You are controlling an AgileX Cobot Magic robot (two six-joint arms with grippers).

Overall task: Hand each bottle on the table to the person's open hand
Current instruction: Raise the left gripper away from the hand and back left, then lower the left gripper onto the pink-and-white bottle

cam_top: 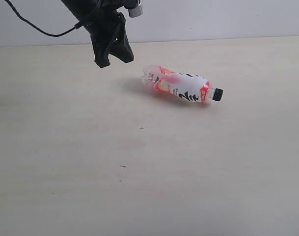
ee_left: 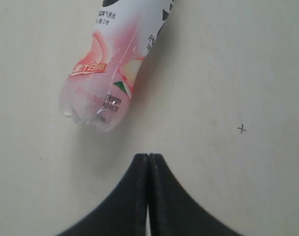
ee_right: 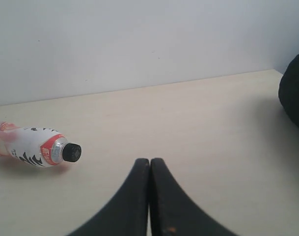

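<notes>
One bottle (cam_top: 181, 84) with a pink-peach label and a black cap lies on its side on the table (cam_top: 139, 172), cap pointing right. My left gripper (cam_top: 112, 56) hangs shut and empty above the table, to the left of the bottle's base and apart from it. In the left wrist view the closed fingertips (ee_left: 148, 156) sit a short way off the bottle's clear base (ee_left: 97, 105). My right gripper (ee_right: 149, 160) is shut on nothing, with the bottle (ee_right: 34, 146) lying off to one side, cap end towards it. The person's open hand is out of view.
A black cable (cam_top: 36, 27) trails from the left arm in front of the pale wall (cam_top: 213, 17). A dark rounded shape (ee_right: 294, 88) sits at the edge of the right wrist view. Tiny dark specks (cam_top: 141, 128) mark the tabletop.
</notes>
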